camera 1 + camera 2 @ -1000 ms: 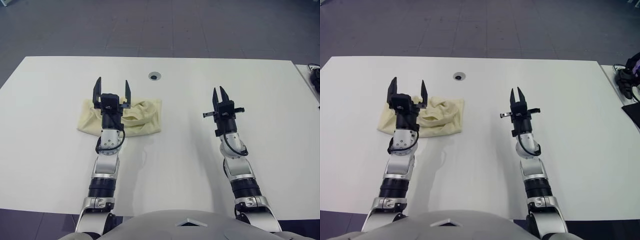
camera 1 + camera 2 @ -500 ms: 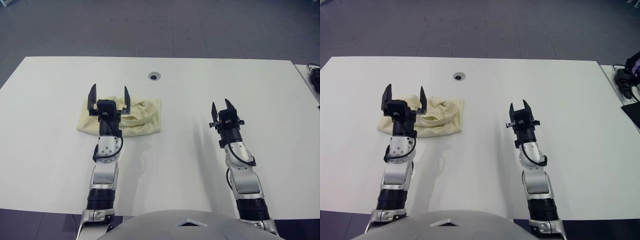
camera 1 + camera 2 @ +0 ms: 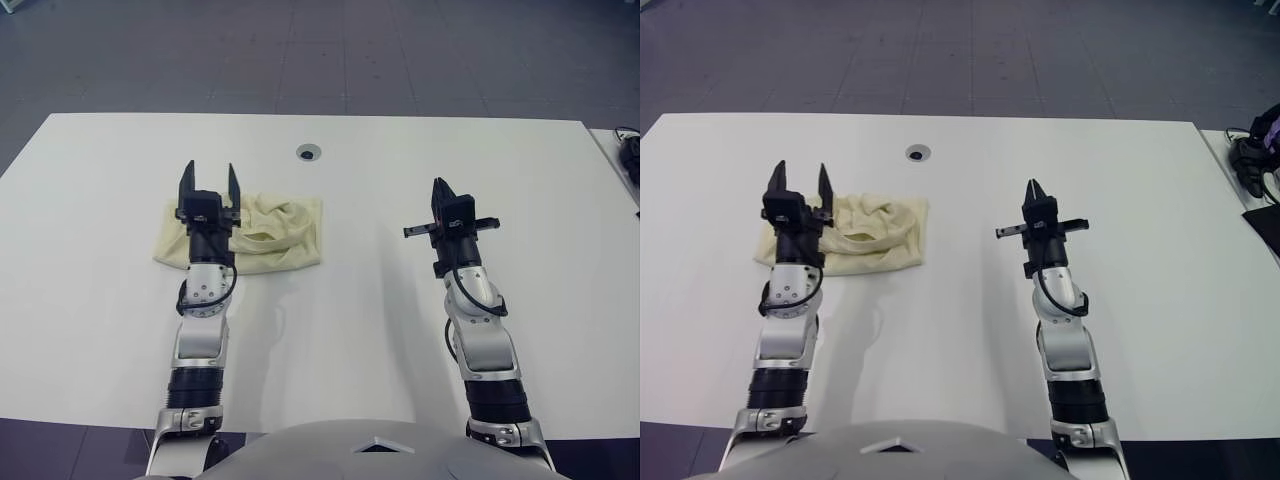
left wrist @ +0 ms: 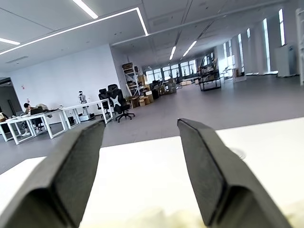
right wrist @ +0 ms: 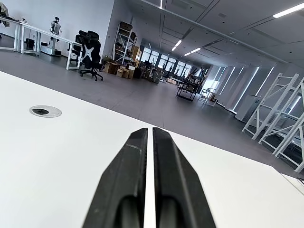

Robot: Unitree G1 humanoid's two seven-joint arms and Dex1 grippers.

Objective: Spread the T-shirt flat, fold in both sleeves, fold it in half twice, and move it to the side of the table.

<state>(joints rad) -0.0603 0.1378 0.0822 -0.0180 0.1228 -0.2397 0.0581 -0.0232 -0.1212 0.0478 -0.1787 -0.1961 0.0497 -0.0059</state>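
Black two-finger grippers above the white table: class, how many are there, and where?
2. The open left gripper hovers over the rumpled pale-yellow cloth T-shirt on the left of the white table; the shut right gripper hovers over its right part. None appears hidden.

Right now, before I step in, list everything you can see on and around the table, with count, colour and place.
pale yellow cloth T-shirt: one, pale yellow, folded into a rumpled rectangle on the table's left half
white rectangular table: one, white, beneath both arms
round metal cable port: one, grey, set into the tabletop beyond the T-shirt
dark objects: count unclear, black, past the table's right edge
office chairs: count unclear, black, in the room behind
left gripper: one, black, open, over the T-shirt's left part
right gripper: one, black, shut, over bare table on the right
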